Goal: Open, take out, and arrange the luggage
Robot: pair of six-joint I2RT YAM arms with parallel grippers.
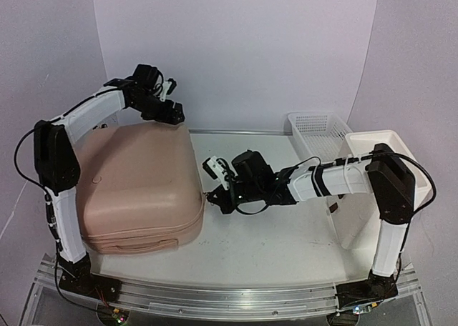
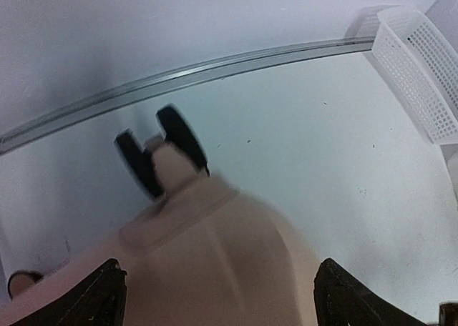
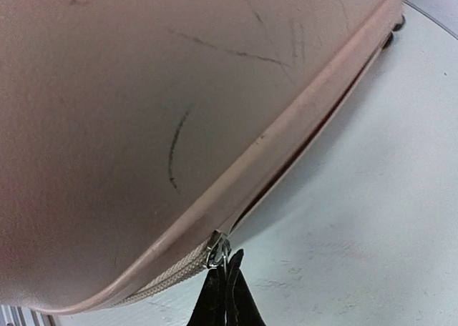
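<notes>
Basket of white mesh sits at the upper right of the overhead view, with an open white bin below it at the right edge. Both stand well apart from the luggage. Between them, only the right arm stretches across the bench. The pink case lies flat over the left half of the bench, its black wheels toward the back rail.

The left jaws stand wide apart, with a black finger on either side of the shell's far corner, low in that wrist view. Whether they touch the shell I cannot tell. The right jaws are pinched together on the zipper pull at bottom centre of their view. The seam gapes dark toward the upper right.
</notes>
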